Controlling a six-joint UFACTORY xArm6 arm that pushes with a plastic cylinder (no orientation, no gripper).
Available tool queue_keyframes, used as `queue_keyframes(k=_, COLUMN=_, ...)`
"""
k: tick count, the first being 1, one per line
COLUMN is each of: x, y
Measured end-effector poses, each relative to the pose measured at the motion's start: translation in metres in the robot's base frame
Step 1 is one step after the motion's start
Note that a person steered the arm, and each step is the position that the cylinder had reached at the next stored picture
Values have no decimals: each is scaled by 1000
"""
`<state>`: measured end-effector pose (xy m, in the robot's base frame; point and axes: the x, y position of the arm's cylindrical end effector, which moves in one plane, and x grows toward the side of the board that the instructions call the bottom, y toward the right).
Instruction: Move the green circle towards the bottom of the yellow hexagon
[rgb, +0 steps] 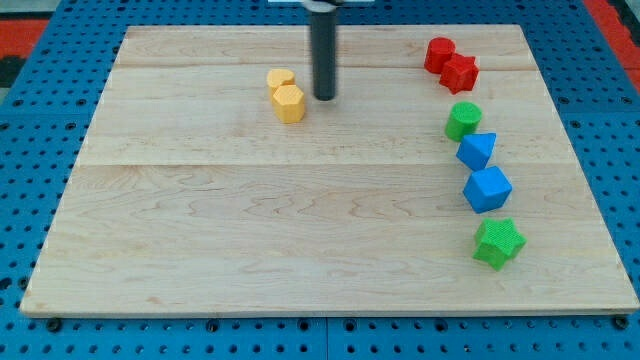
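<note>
The green circle sits at the view's right, just below two red blocks. The yellow hexagon sits at the upper middle, touching a second yellow block just above it. My tip rests on the board just to the right of the yellow hexagon, a small gap apart. It is far to the left of the green circle.
Two red blocks touch each other at the upper right. Below the green circle lie a blue block, another blue block and a green star, in a column. The wooden board lies on a blue pegboard.
</note>
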<state>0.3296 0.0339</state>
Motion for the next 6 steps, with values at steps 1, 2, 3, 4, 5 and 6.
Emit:
queue_keyframes(k=1, x=0, y=105)
queue_keyframes(k=2, x=3, y=205)
queue_keyframes(k=3, x=40, y=207)
queue_keyframes(k=4, x=58, y=136)
queue_keyframes(k=5, x=83, y=20)
queue_keyframes(k=6, x=111, y=-75)
